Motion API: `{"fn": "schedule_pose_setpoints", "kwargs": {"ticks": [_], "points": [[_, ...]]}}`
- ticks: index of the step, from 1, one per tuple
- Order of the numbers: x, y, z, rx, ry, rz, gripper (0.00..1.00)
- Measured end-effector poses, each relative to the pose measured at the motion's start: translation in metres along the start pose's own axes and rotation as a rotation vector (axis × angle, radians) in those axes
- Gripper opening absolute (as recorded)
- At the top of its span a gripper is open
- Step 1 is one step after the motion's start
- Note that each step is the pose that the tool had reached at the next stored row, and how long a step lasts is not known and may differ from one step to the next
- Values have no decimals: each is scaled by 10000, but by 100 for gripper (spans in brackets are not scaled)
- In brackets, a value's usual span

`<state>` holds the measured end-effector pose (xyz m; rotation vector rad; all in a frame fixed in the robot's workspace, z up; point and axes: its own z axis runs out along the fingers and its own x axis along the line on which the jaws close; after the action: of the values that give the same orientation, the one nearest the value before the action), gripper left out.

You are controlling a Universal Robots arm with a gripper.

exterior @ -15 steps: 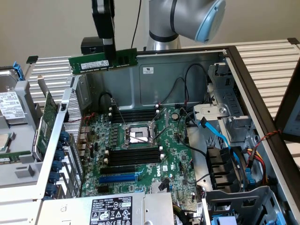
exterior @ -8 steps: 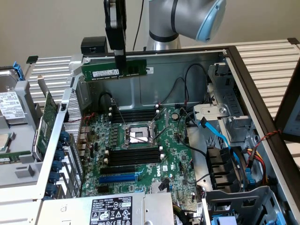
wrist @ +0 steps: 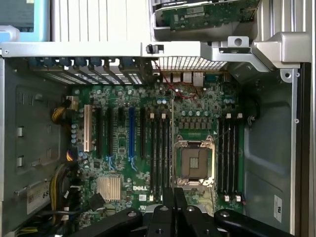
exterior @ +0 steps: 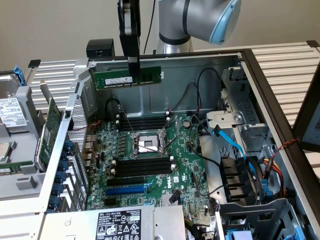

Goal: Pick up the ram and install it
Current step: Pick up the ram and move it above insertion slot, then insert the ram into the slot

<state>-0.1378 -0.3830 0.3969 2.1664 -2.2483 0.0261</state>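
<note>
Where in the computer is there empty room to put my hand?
Bare metal lies between the black slots and the case edge. The air over the board, under the ram the gripper holds, is open too. The exterior view's right is crowded with cables.

Case (exterior: 276, 112): top open, free from above. The gripper (exterior: 133, 70) with the ram (exterior: 112, 80) hangs clear over it. Black slots (exterior: 140, 165) flanking CPU socket (exterior: 145, 144): unoccupied. Obstructions: black cables (exterior: 199, 100), blue cable (exterior: 232, 142) at motherboard (exterior: 185, 170) edge, toward exterior view's right.
</note>
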Motion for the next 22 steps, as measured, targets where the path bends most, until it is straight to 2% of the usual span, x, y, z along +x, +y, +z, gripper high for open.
{"fn": "schedule_pose_setpoints", "kwargs": {"ticks": [4, 9, 17, 22], "points": [[-28, -19, 63, 0, -3, 22, 12], [-28, -21, 81, 1, -2, 25, 12], [-38, -28, 222, 0, -3, 26, 12], [-43, -105, 312, -52, -1, 27, 12]]}}
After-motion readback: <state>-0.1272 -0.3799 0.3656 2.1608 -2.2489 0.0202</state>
